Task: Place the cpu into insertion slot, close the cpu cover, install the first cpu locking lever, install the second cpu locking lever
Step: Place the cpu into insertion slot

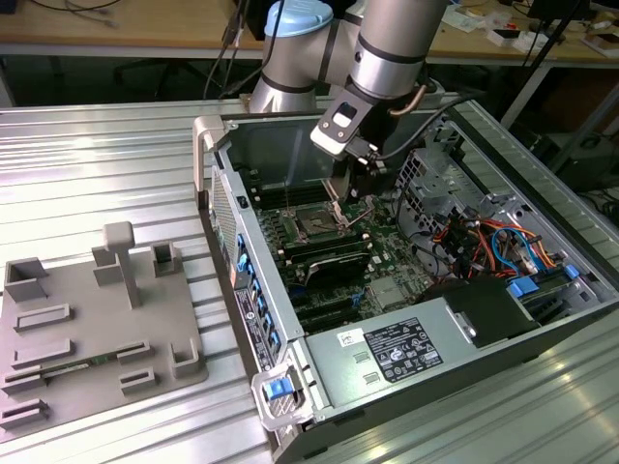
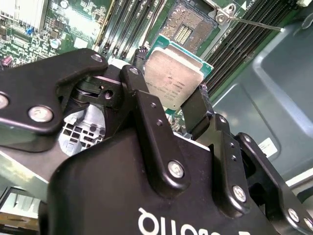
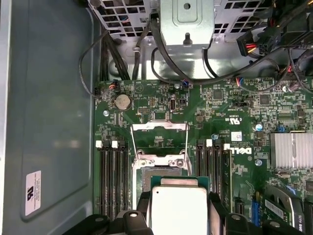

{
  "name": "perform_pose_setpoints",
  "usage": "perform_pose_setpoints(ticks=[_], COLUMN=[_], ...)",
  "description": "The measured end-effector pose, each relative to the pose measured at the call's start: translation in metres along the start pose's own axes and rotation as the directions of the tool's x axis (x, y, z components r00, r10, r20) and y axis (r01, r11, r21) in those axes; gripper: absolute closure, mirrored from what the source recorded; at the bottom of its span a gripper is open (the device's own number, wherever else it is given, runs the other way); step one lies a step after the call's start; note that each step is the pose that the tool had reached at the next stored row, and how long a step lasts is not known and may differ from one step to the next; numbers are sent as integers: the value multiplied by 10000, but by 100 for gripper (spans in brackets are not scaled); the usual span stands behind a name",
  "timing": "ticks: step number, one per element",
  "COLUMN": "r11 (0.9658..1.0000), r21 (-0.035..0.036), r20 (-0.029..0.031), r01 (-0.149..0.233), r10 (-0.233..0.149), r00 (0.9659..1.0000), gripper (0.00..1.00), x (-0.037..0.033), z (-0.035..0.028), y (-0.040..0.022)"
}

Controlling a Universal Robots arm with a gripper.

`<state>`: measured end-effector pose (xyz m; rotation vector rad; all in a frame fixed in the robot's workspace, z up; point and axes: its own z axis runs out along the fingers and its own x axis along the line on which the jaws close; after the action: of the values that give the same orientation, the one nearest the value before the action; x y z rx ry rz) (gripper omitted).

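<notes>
We see the gripper [image 2: 168,83] clamped on the cpu [image 2: 172,68], one black finger [image 2: 139,93] against each of two opposite edges. The chip hangs flat between them with its silver lid facing the cameras. In the exterior view the gripper [image 1: 358,182] reaches down into the open computer case [image 1: 224,184], above the green motherboard [image 3: 220,98].

The insertion slot [image 2: 188,22] is bare, and its contact field shows in the second wrist view. It lies just beyond the chip's far edge rather than straight beneath it. In the first wrist view the slot [image 3: 159,171] sits between the held cpu [image 3: 178,208] and the cpu cover [image 3: 160,126], which stands swung open on its hinge, away from the chip.

We judge the chip to be near the socket but apart from it, offset to the side away from the hinge. Its edges look roughly square to the socket rim. A thin metal rod [image 2: 254,22], likely a locking lever, lies clear of the opening. Black memory slots [image 3: 115,176] flank the socket on both sides.
</notes>
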<state>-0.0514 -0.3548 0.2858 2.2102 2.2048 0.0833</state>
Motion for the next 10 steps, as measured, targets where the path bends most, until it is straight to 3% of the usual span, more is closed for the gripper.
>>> perform_pose_setpoints(ticks=[6, 10], r11=[10000, 10000], r21=[1, 1], r20=[1, 2], r01=[0, 0], r10=[0, 0], r00=[10000, 10000], gripper=[45, 45], x=[-2, -2], z=[68, 74], y=[-4, -4])
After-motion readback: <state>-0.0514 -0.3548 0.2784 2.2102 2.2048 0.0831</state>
